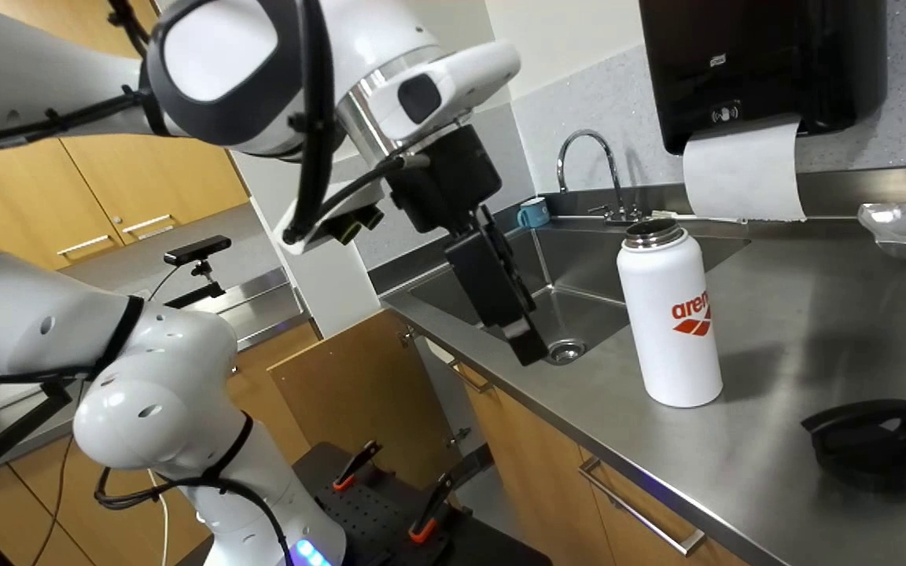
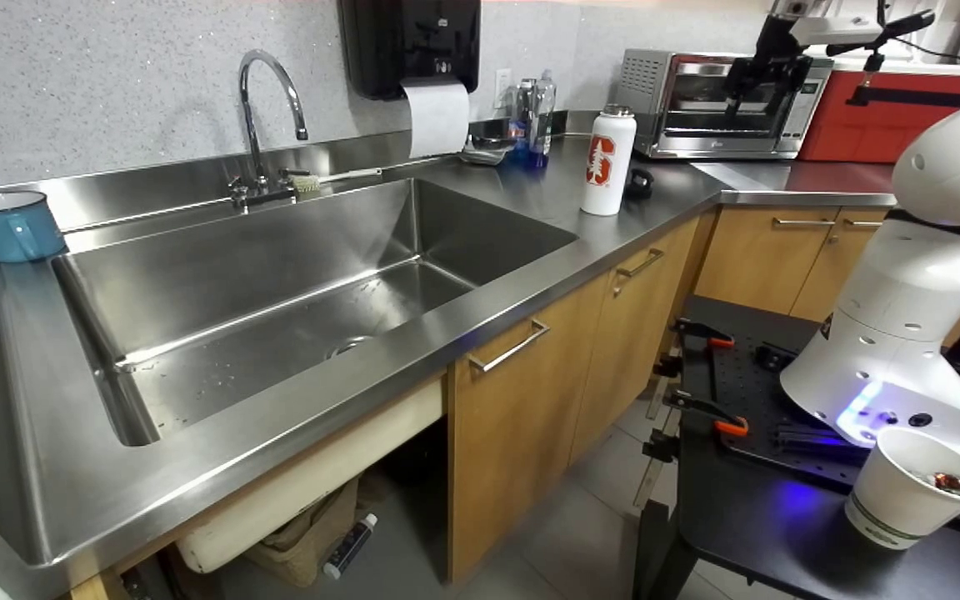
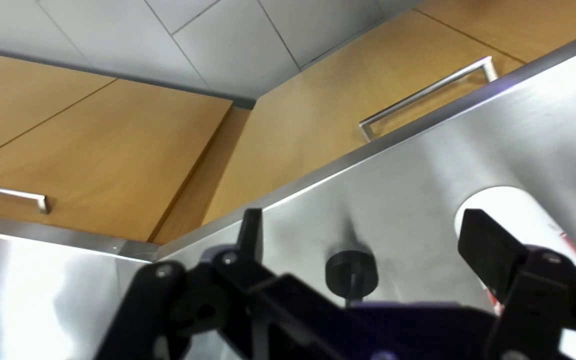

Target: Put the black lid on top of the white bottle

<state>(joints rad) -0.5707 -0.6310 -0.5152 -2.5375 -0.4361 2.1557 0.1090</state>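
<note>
The fingers (image 3: pixel 252 235) stand wide apart, holding nothing; we see the white bottle (image 1: pixel 667 322), open-mouthed, beyond one of them, a paper cup (image 2: pixel 888 496) (something coppery (image 2: pixel 949 482) inside) well away and, past their gap, the black lid (image 3: pixel 342 272) on the counter (image 3: pixel 410 215).

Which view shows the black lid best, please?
An exterior view, where the black lid looks largest, loop handle clear. The lid also shows small in an exterior view; the wrist view gives mostly its round body.

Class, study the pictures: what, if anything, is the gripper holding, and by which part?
Nothing is held: the gripper stands open, and the black lid and white bottle both rest on the counter.
</note>
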